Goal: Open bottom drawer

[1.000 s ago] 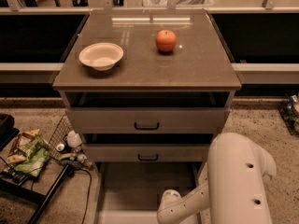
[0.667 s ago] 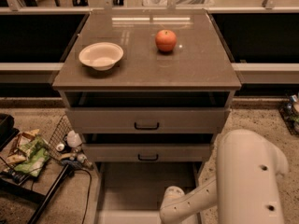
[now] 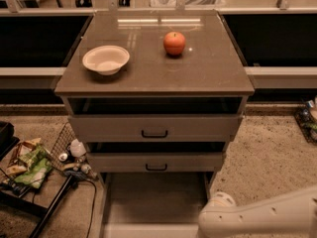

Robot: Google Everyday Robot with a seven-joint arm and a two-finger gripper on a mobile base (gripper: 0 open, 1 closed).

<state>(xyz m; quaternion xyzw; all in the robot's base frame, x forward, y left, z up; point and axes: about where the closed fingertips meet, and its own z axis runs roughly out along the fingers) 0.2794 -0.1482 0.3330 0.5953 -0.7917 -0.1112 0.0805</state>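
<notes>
Obs.: the grey-brown bottom drawer (image 3: 153, 202) stands drawn well out beneath the bench's front edge, its bare floor showing. Judged: opening is essentially done, with at most a last bit of travel and the retreat left. The middle drawer (image 3: 124, 161) and top drawer (image 3: 114, 128) above it sit nearly flush. Left of the bench, floor clutter of packets and a wire basket (image 3: 29, 165). On the brown bench top (image 3: 213, 76), a cream bowl (image 3: 105, 59) near the left edge and a red apple (image 3: 174, 43) towards the back. White robot arm (image 3: 257, 217) lies by the drawer's right side. The gripper is out of sight past its rounded end, so I cannot tell its state. Nothing blocks the drawer.
</notes>
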